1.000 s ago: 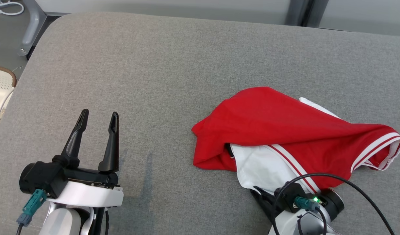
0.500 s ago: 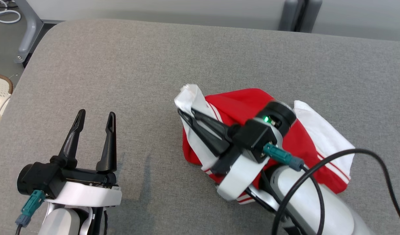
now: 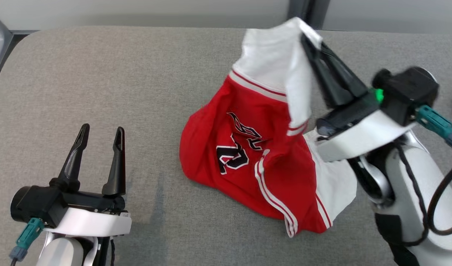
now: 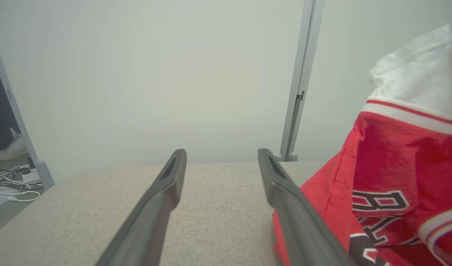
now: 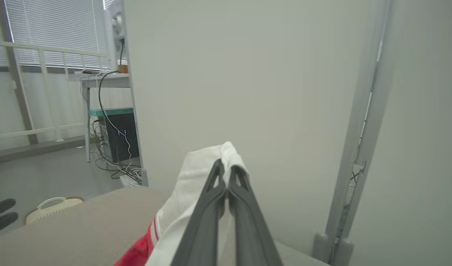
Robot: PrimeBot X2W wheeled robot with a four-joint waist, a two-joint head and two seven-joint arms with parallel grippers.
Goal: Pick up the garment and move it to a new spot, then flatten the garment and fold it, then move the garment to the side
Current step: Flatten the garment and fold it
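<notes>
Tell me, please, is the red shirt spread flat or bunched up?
Bunched and partly lifted: the right pincer, shut on its white edge, holds the shirt up in a peak, while the rest sags crumpled on the cushion.

L arm (image 3: pixel 61 254) low, jaws apart; R arm (image 3: pixel 418 173) raised, jaws pinched.

You have a wide grey woven-fabric padded surface (image 3: pixel 119 74) before you, with 1 rounded far-left corner in view. On it, right of centre, lies 1 red-and-white basketball jersey with black lettering (image 3: pixel 244 159). Its lower folds rest on the fabric, and its white top edge stands raised off it.
</notes>
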